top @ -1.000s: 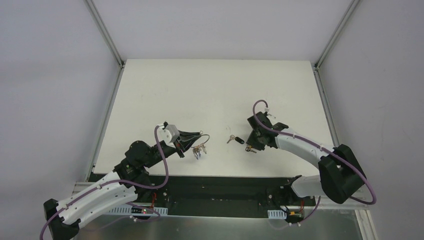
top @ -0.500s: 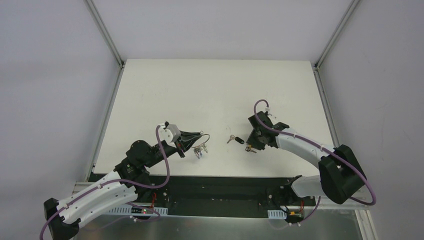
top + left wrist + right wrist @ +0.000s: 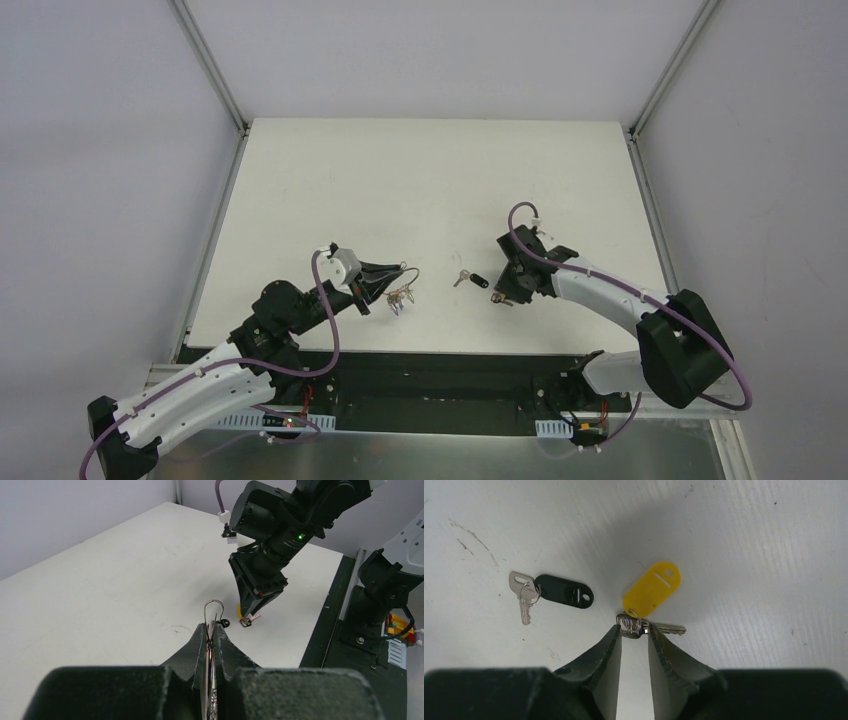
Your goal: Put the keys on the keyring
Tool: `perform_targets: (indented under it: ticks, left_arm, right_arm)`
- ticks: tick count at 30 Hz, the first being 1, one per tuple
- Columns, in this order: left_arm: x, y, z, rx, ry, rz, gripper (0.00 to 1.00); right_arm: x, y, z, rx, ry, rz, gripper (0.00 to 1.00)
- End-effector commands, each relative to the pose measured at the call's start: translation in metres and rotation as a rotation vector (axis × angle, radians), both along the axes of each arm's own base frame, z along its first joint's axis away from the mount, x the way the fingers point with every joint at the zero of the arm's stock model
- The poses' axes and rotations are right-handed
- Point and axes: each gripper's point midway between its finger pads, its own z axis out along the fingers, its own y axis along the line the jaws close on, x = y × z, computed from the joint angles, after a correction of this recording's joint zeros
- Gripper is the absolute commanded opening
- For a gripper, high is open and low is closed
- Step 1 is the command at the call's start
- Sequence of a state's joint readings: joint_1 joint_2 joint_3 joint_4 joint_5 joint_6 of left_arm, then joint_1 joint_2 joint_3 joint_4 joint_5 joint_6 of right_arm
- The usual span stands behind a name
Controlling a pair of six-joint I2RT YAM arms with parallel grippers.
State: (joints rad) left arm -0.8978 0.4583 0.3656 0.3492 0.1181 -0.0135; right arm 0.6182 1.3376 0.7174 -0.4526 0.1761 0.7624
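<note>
Yellow-tagged key lies flat on the tabletop, its head between the right gripper's narrowed jaws. Whether they grip it, I cannot tell. It is thin and may slip or swivel. The left gripper's jaws pinch the keyring — little loop shows for threading.

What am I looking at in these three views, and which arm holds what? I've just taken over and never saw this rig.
Two robot arms are bolted at the near edge of a white table. The wide view looks down from above and behind them; the other two come from a camera on each wrist. The left gripper is shut on the keyring, its bunch dangling. Two loose keys lie on the table: the black-tagged key and the yellow-tagged key. The right gripper stands over the yellow-tagged key, fingers either side of its head; whether it grips yet, I cannot tell.
</note>
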Motion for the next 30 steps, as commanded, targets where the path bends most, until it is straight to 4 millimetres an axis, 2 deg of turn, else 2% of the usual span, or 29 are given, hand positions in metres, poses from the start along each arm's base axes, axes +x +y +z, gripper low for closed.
perform_targets:
  ticks: [1,20,22,26,30]
  left_arm:
    - [0.001,0.002,0.017,-0.043,-0.034,0.012,0.0]
    - [0.001,0.003,0.017,-0.043,-0.034,0.02,0.0]
    - [0.001,0.003,0.017,-0.043,-0.034,0.021,0.0]
    - [0.002,0.003,0.016,-0.042,-0.033,0.022,0.0]
    - [0.002,0.003,0.016,-0.04,-0.032,0.02,0.0]
  right_arm:
    - [-0.002,-0.007,0.0,-0.016,-0.004,-0.017,0.28]
    - [0.004,0.003,-0.007,0.006,0.007,-0.005,0.24]
    - [0.003,0.003,-0.007,0.007,0.006,-0.004,0.19]
    - [0.004,0.003,-0.004,0.013,-0.004,0.0,0.0]
    - [0.005,0.0,0.0,0.008,-0.032,0.003,0.0]
